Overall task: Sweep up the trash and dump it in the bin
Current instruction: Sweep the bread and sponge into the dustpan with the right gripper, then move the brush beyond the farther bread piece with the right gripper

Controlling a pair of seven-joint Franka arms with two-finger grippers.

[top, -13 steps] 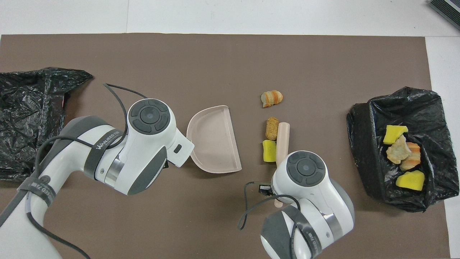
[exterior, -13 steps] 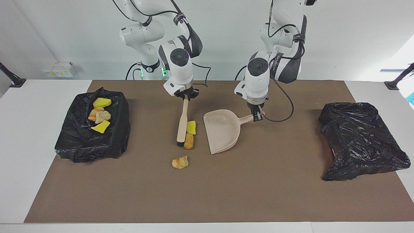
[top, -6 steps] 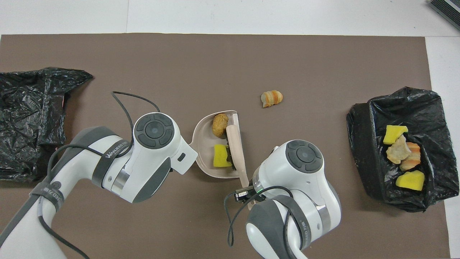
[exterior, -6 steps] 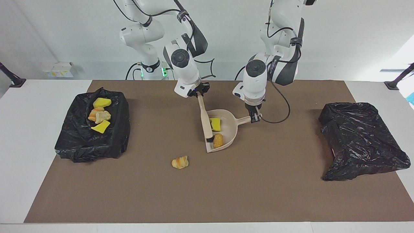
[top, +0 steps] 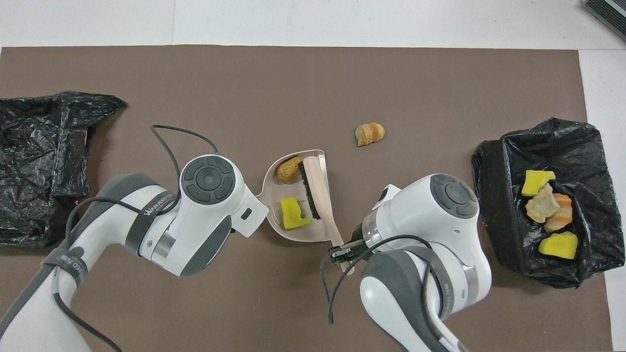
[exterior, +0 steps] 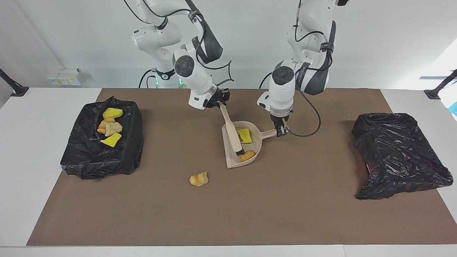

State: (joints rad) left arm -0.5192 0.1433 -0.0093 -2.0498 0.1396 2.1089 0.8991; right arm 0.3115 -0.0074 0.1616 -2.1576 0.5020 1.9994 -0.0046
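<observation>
From the facing view I have the right gripper (exterior: 220, 101) clamped on the handle of the brush (exterior: 232, 132), which slants down so its bristles sit inside the dustpan (exterior: 228, 162). The left gripper (exterior: 282, 130) is closed on the dustpan's handle, holding the pan on the brown mat (exterior: 285, 214). Two pieces of the trash lie in the pan: a yellow spongy chunk (exterior: 245, 136) nearer the robots and a brown lump (exterior: 247, 155) touching the bristles. One orange-striped lump (exterior: 198, 179) lies alone on the mat, farther from the robots than the pan. Four more scraps rest in the black-lined bin (exterior: 85, 157) at the right arm's end of the table; a second black bag (exterior: 396, 157) sits at the left arm's end.

Overhead, the right gripper (top: 342, 253) pinches the very end of the brush (top: 315, 186) handle, and the brush lies across the dustpan (top: 298, 234) mouth, penning the yellow chunk (top: 293, 213) and brown lump (top: 287, 169) inside. The left gripper is hidden under its own wrist here. The striped lump (top: 369, 134) lies apart from the pan, toward the bin (top: 494, 195).

I judge these scraps light and soft, likely to roll or bounce, so I would push them with the bristles and keep the pan level rather than pinch them.
</observation>
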